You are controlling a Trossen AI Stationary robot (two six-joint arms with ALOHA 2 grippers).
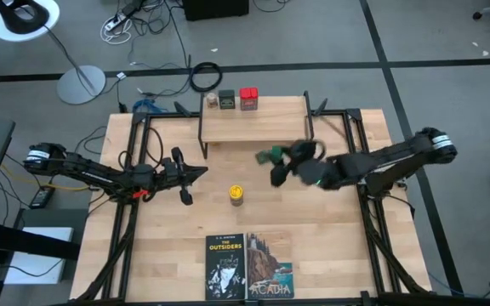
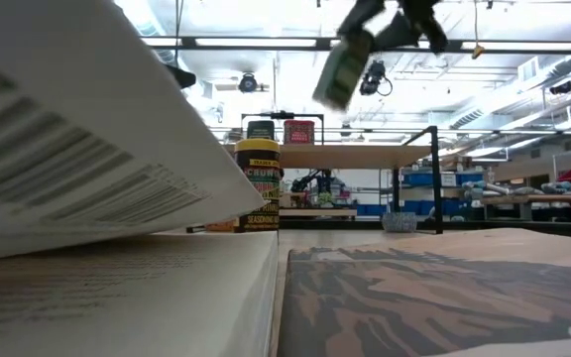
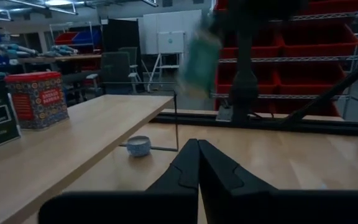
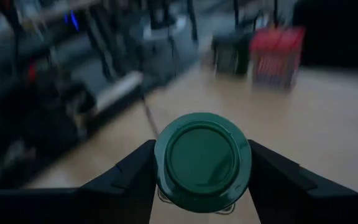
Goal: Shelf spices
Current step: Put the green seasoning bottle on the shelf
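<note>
from above, the right gripper carries the green-lidded jar just in front of the shelf. low view: the jar hangs tilted above the shelf. right wrist view: fingers clamp its round green lid. left gripper fingers together.

The wooden table carried a low shelf along its far edge. On the shelf's far left corner stood a dark tin and, just beside it, a red tin. A yellow-lidded jar stood near the table's middle. Two books lay side by side at the near edge.
</note>
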